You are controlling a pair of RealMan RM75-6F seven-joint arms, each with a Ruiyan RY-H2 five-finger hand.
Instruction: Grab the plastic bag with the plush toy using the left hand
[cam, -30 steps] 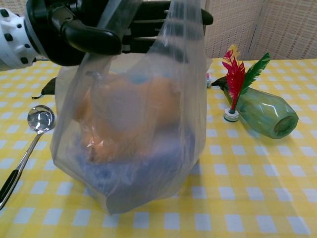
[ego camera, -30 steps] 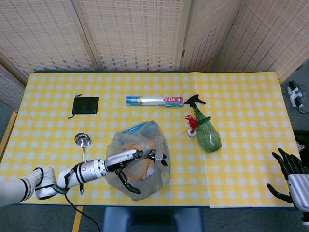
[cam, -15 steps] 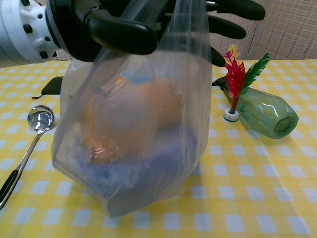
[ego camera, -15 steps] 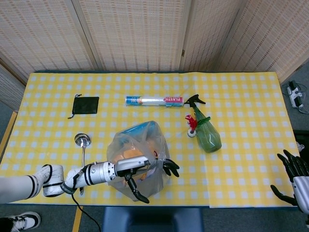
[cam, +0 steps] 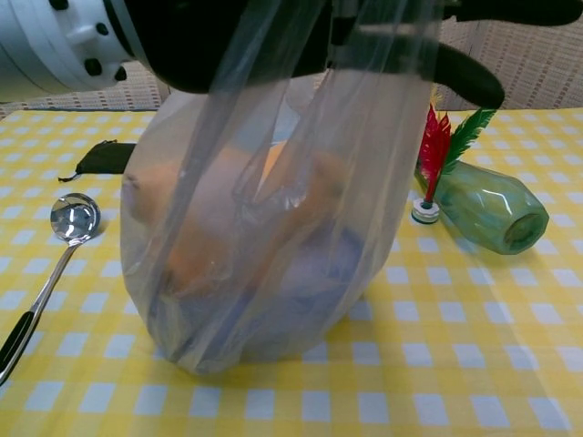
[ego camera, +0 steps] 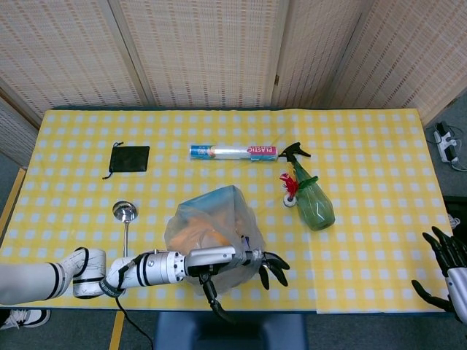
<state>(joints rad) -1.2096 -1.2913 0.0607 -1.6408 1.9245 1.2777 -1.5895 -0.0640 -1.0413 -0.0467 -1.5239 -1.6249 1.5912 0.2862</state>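
- at lower centre of the head view we see our left hand (ego camera: 241,261) gripping the handles of the clear plastic bag (ego camera: 208,226).
- the bag sits on the yellow checked table (ego camera: 365,146), holding an orange plush toy (cam: 228,218).
- at the lower right edge, our right hand (ego camera: 446,264) has fingers spread wide, holding nothing.
- a green spray bottle (ego camera: 312,198) lies right of the bag.

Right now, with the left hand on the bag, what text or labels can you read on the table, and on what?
"PLASTIC": on the rolled tube of plastic bags, printed upside down in the head view; its other print is too small to read.
Nothing readable on the plastic bag, spray bottle or black pouch.
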